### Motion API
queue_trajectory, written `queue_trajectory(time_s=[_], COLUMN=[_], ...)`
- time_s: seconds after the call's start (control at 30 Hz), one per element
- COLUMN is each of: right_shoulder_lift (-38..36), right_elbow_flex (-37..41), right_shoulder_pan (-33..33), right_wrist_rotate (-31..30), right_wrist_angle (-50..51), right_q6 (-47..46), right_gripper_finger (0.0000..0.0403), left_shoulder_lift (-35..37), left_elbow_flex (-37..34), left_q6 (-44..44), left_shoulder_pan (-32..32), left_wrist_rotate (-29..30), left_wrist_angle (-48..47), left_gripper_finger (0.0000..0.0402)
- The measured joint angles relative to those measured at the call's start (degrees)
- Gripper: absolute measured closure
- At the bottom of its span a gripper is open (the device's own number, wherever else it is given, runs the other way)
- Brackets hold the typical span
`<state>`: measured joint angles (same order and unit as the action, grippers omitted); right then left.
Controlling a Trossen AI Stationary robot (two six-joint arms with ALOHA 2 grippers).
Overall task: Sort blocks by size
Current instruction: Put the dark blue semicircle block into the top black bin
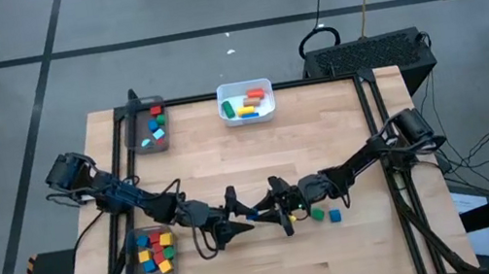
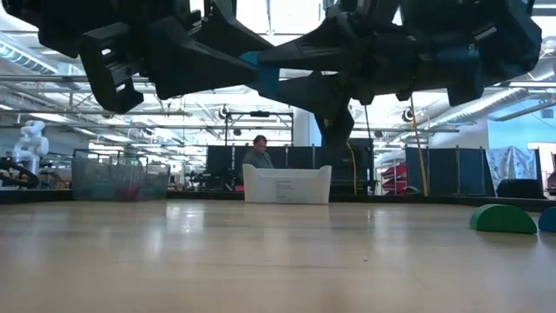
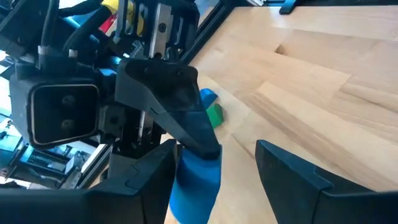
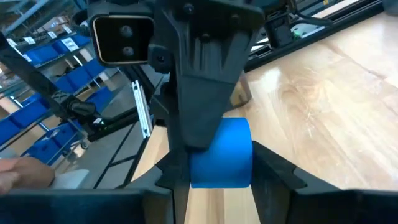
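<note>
Holding blue wooden cylinder (image 4: 221,152) in my right gripper (image 1: 282,218) above table centre; my left gripper (image 1: 238,219), fingers spread wide, meeting it. Green block (image 2: 503,218) lying nearby.

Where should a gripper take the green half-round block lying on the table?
By its two flat semicircular faces, coming from straight above. The green half-round block lies flat side down, and a pinch on its domed top would probably slip.
</note>
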<state>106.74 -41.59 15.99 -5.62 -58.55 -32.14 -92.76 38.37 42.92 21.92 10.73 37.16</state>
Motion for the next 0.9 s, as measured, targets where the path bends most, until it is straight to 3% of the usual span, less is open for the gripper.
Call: queue_trajectory(time_s=[0.47, 0.6, 0.9], right_shoulder_lift=[0.0, 0.0, 0.0], right_elbow_flex=[-2.8, -2.9, -2.9], right_shoulder_pan=[-0.7, -0.7, -1.4], right_wrist_rotate=[2.9, 3.2, 3.1], right_wrist_angle=[2.2, 2.4, 3.0], right_q6=[1.6, 0.5, 0.0], right_gripper_finger=[0.0282, 0.0282, 0.0271], left_shoulder_lift=[0.1, 0.1, 0.1], left_elbow_flex=[0.0, 0.0, 0.0], left_q6=[-0.2, 0.7, -1.5], left_shoulder_pan=[-1.5, -1.6, -1.5], left_wrist_rotate=[-0.1, -2.5, -1.1], left_wrist_angle=[0.0, -0.1, -0.3], left_gripper_finger=[0.0274, 0.0300, 0.0304])
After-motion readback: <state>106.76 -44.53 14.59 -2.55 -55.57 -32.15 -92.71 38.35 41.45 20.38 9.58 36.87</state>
